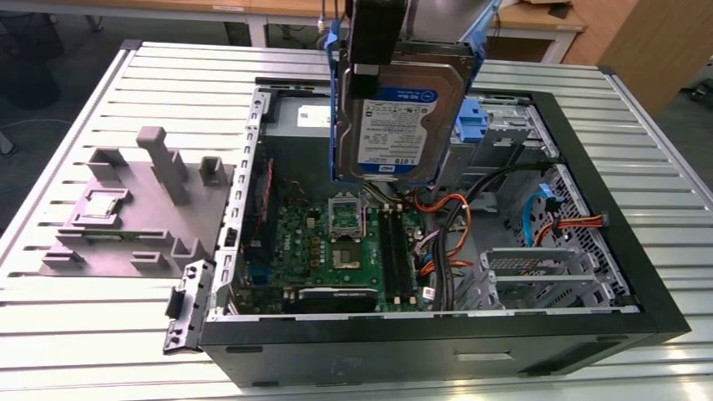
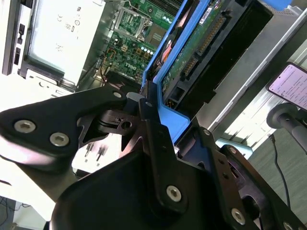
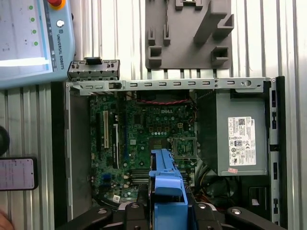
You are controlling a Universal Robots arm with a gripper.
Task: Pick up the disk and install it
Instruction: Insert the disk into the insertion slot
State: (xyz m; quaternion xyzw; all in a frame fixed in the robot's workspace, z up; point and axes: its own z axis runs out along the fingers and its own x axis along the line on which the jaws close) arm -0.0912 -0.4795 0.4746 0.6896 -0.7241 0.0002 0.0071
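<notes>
Claw [image 1: 376, 57] is clamped on the top edge of the disk [image 1: 399, 117]. The disk hangs upright above the open PC case [image 1: 624, 276], label toward the camera (blue rails down both long sides). Under its lower edge are the mobo [image 1: 346, 242] and orange cables [image 1: 452, 219], w/ open air between. A blue bracket [image 1: 482, 117] sits just behind the disk. A silver drive cage [image 1: 546, 271] stands toward the exterior view's right. The PSU [image 3: 240, 139] takes one case corner. A grey fixture [image 1: 134, 209] rests on the slatted worktop [image 1: 89, 334] beside the case, well apart from the disk.
</notes>
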